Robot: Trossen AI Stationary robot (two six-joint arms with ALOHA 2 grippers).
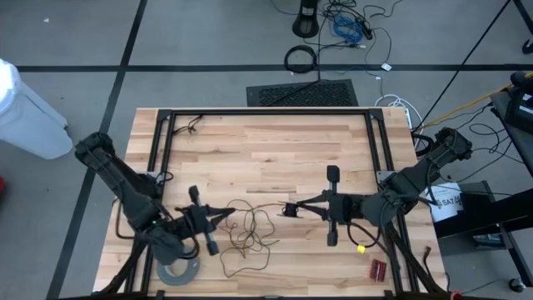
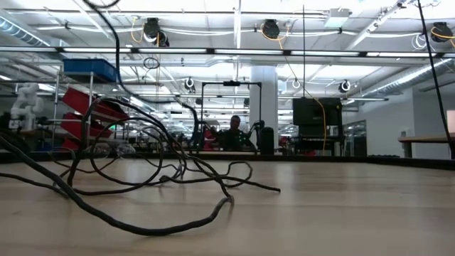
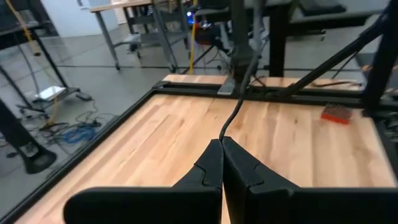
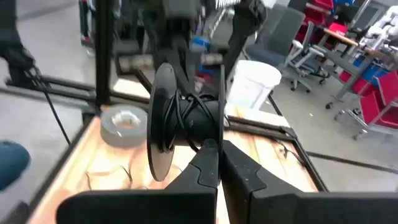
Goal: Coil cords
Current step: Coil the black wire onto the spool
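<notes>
Trailing in loose loops, thin dark wire runs between both closed grippers' clamps, left gripper and right gripper.

Losing the thin wire past the low view's left edge (both grippers missing there). Hiding part of the tape roll under the left arm. Blurring a far person.

White bucket, partial letters "SAT"
</notes>
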